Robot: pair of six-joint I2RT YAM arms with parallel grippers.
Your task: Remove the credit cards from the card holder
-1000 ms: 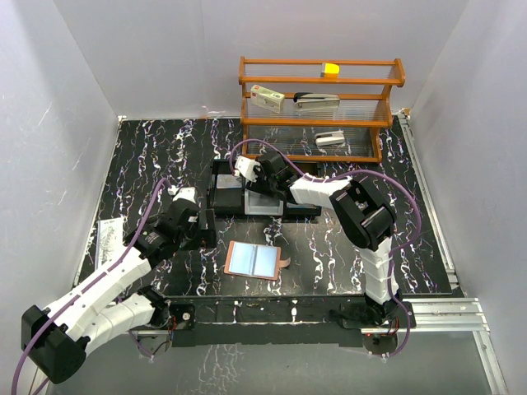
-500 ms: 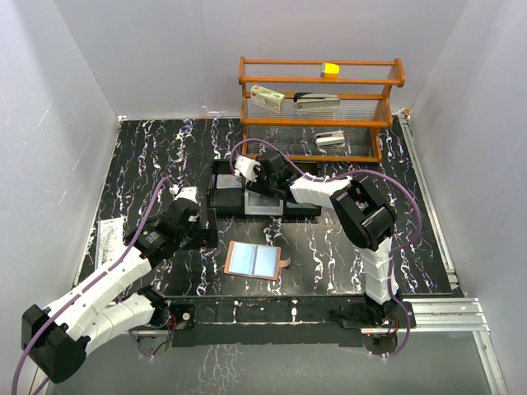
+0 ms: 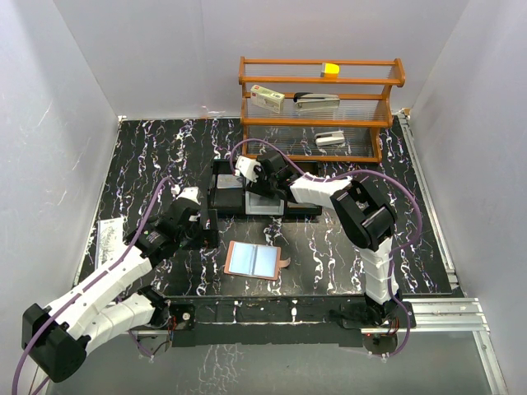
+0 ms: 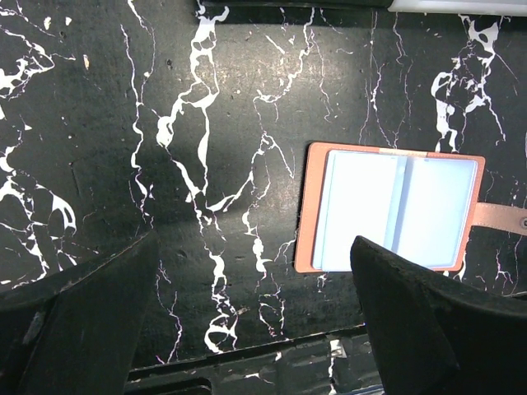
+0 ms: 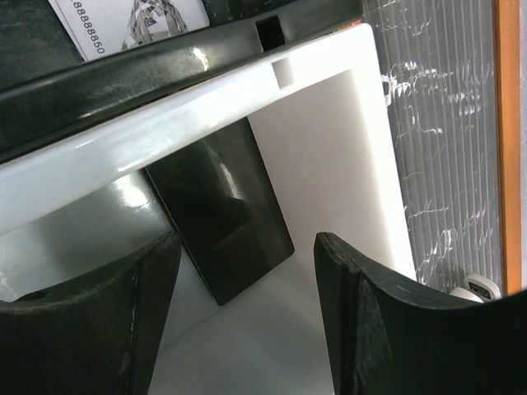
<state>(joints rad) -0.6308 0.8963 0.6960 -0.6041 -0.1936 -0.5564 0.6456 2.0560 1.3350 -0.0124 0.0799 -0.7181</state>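
Hardly anything has shifted since a second ago; both arms sit as before. On the marbled surface (image 3: 148, 156), the left end effector (image 4: 255, 243) hovers wide open and empty, just left of the card holder (image 3: 254, 260), which lies opened flat, pale inside up, near the front edge. The right end effector (image 5: 247, 243), jaws apart and gripping nothing, hangs over the white tray (image 5: 329, 156), where a dark card (image 5: 222, 206) lies.
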